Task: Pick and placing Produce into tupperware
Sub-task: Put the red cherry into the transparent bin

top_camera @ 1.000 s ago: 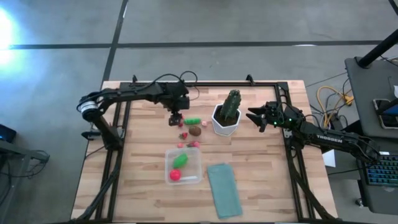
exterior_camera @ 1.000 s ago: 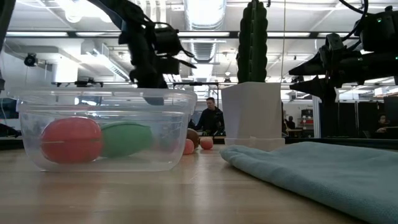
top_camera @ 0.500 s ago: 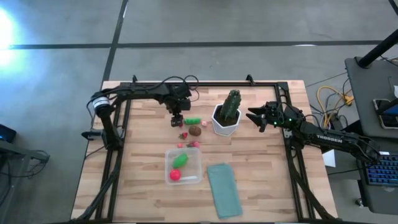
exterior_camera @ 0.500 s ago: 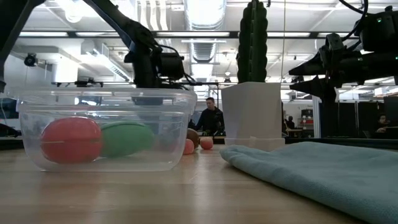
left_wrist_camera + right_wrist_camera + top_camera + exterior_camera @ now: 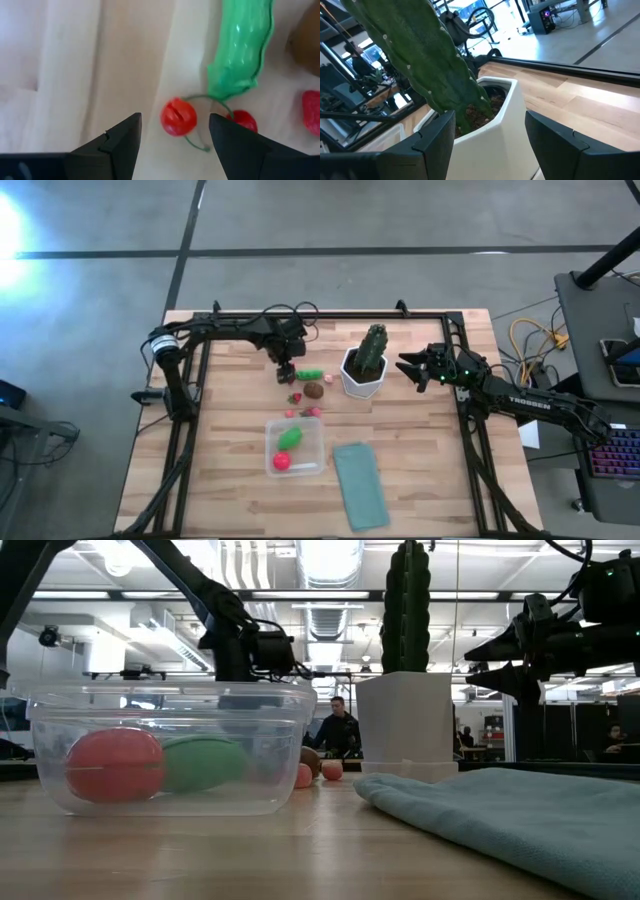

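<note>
Left gripper poised over the far-left part of the pale wooden slatted table, dark fingers spread wide with nothing between them — framed in the gap, a pair of tiny red toy cherries on a green stem. Just beside the cherries, a green elongated toy pea pod lying flat on the wood; past it, the edge of a brown round toy piece and a small pink-red toy piece.

Nearer the front edge, the small clear square plastic tupperware with rounded corners, already containing a red round toy fruit and a green oval toy vegetable, side by side. Two small pink pieces just outside its far rim. To its right, a flat teal-green rectangular cloth.

Right gripper held above the table just beside the tall green cactus in a white angular pot, fingers parted and empty. White lettering on the right arm — "TROSSEN".

A person visible in the room beyond.
</note>
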Action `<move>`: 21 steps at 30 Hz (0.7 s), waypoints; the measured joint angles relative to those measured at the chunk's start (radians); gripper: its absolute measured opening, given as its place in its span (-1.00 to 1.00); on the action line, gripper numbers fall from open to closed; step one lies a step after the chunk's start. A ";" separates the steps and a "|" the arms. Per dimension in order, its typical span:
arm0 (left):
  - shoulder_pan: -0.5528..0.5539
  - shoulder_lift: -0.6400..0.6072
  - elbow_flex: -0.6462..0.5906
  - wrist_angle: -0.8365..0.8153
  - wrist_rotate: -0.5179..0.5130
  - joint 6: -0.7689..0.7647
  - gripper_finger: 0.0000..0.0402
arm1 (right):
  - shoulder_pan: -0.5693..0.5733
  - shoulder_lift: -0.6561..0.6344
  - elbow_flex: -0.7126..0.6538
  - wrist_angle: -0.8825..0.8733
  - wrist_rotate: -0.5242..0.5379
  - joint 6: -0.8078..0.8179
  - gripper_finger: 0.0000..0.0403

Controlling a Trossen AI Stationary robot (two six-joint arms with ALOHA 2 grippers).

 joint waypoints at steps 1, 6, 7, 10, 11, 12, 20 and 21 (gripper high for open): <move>0.001 0.000 0.000 0.006 -0.001 0.000 0.09 | 0.000 0.000 0.000 0.000 0.000 0.000 0.16; 0.003 0.010 -0.003 0.016 0.000 0.000 0.09 | 0.000 0.000 0.000 0.000 0.000 0.000 0.16; 0.003 0.014 -0.003 0.016 0.000 0.000 0.09 | 0.000 0.000 0.000 0.000 0.000 0.000 0.16; 0.004 0.022 -0.003 0.032 0.002 0.000 0.09 | 0.000 0.000 0.000 0.000 0.000 0.000 0.16; 0.004 0.024 -0.003 0.031 0.002 0.000 0.09 | 0.000 0.000 0.000 0.000 0.000 0.000 0.16; 0.004 0.026 -0.003 0.033 0.003 0.000 0.09 | 0.000 0.000 0.000 0.000 0.000 0.000 0.16; 0.008 0.028 -0.003 0.035 0.004 0.002 -0.14 | 0.000 0.000 0.000 0.000 0.000 0.000 0.16; 0.008 0.028 -0.003 0.035 0.004 0.002 -0.19 | 0.000 0.000 0.000 0.000 0.000 0.000 0.16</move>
